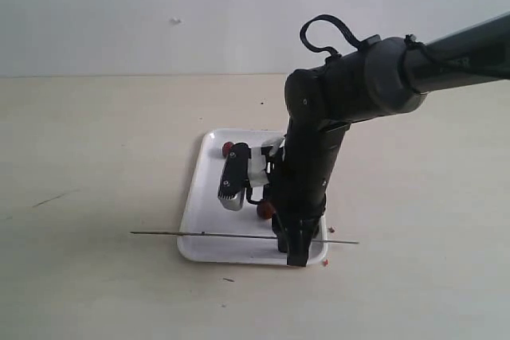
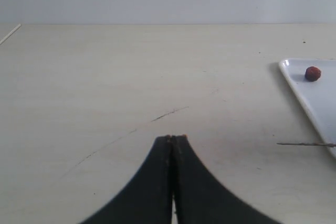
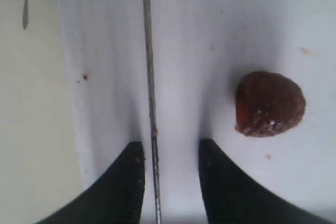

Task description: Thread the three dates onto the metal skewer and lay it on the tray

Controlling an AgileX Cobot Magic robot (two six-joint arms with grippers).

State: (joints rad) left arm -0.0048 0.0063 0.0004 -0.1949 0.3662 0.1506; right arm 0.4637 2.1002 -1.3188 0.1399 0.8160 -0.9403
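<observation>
- Exterior view: the skewer [image 1: 199, 235] crosses the tray [image 1: 203, 212], lower centre.
- Right gripper [image 3: 171, 149] straddles it, part-open, empty; close squarely, centred.
- Left gripper [image 2: 172, 138] closed, empty.

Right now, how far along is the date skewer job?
Nothing looks threaded yet. The metal skewer lies bare across the tray, straddled by the open right tool. One date lies loose beside it, another near a tray corner. The left tool is shut, empty. All threading remains.

Pale beige tabletop [image 1: 96, 157] meets a plain white wall [image 1: 159, 5].
</observation>
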